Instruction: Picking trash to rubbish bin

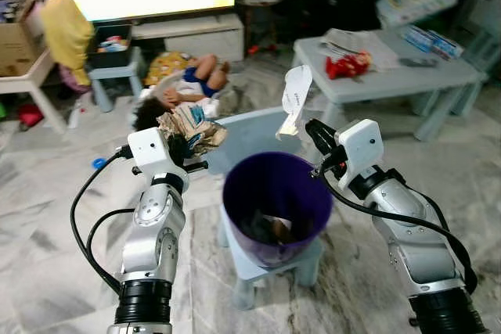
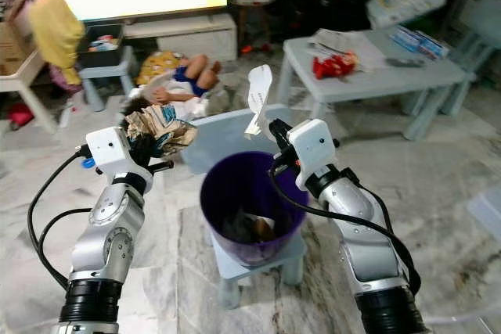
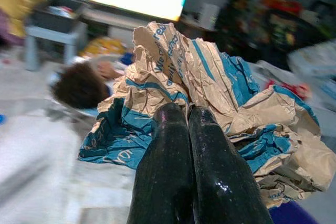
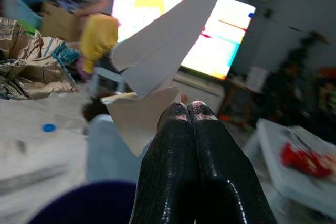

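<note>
Both loads are up at the purple bin [image 1: 275,193] on the stool [image 1: 258,260]: left gripper [image 1: 190,149] pinches crumpled brown paper [image 1: 190,127] beside its rim, right gripper [image 1: 311,132] clamps a white scrap [image 1: 295,98] over the far edge; next, move each over the mouth and let go

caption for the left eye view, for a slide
Left gripper holds crumpled brown paper, right gripper a white slip, beside the purple bin.

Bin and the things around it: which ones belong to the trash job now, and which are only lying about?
Belong to the job:
- purple bin on a stool
- crumpled bag, held in the left hand
- white paper, held in the right hand

Only lying about:
- grey table with a red packet
- yellow cloth
- person on the floor
</note>
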Robot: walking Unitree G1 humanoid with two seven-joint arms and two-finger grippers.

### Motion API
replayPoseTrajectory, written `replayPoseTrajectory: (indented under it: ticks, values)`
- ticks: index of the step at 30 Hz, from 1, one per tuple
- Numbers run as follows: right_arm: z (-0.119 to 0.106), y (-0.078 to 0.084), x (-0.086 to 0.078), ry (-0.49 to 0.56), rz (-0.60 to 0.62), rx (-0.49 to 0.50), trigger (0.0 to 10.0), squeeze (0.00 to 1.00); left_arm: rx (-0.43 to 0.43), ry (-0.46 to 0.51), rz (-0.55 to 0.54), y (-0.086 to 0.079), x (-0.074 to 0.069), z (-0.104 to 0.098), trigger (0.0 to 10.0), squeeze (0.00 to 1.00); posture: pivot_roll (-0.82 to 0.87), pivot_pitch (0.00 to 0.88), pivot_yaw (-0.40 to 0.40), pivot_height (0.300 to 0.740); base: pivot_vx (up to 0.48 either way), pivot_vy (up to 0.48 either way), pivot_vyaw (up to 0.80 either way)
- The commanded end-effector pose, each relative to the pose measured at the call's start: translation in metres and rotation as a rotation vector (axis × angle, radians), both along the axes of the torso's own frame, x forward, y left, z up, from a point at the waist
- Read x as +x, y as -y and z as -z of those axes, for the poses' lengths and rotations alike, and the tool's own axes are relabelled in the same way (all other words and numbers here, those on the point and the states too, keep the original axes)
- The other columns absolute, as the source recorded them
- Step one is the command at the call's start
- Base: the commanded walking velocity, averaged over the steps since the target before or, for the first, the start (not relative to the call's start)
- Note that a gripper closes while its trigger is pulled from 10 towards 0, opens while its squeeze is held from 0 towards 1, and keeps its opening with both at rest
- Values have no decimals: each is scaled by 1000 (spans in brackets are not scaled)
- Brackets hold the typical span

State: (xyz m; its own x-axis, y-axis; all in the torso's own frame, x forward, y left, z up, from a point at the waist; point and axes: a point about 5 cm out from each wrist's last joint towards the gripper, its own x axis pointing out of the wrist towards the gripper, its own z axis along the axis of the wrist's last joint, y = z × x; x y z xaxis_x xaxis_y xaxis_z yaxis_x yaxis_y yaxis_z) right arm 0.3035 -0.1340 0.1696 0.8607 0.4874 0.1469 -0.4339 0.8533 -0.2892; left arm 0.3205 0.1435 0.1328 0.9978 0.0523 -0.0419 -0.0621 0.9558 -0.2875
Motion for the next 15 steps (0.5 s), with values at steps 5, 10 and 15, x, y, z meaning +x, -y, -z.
replayPoseTrajectory:
  ticks: [5, 10, 15]
  values:
    - [-4, 4, 0, 13, 14, -2, 10000, 0, -21, 9, -4, 1, 1, -1, 10000, 0, -71, 62, -11, 740, 0, 0, -320]
    - [-3, 4, 0, 14, 13, -5, 10000, 0, -36, -5, -15, 0, 2, 1, 10000, 0, -72, 62, -11, 740, 0, 0, 0]
    - [-4, 5, 0, 14, 14, -6, 10000, 0, -34, 7, -15, -1, 3, -1, 10000, 0, -73, 61, -10, 740, 0, 0, 0]
